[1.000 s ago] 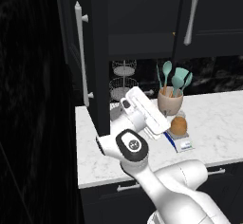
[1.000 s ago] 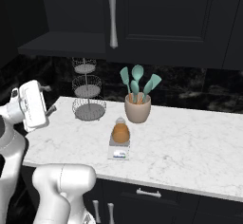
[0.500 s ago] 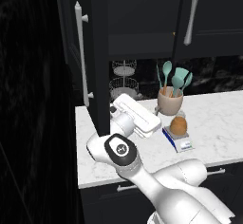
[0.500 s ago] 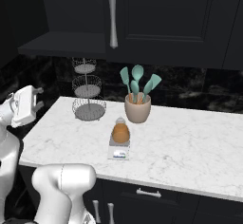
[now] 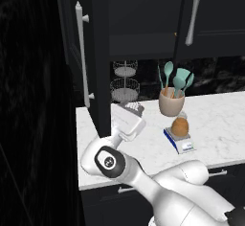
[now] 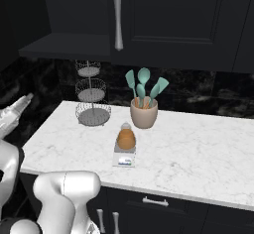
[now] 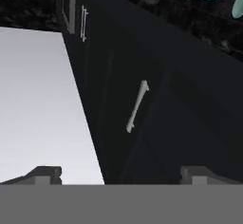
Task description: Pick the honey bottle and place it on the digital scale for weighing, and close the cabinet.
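Now your two-finger gripper (image 7: 121,173) stands wide open and empty beside the tall black cabinet's open door (image 5: 100,72); off to its right, the amber beehive-shaped honey bottle (image 5: 180,126) sits on the blue-based digital scale (image 5: 179,141).

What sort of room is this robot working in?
It looks like a kitchen: a marble counter under black wall cabinets, a crock of teal spatulas, and a honey bottle on a small digital scale.
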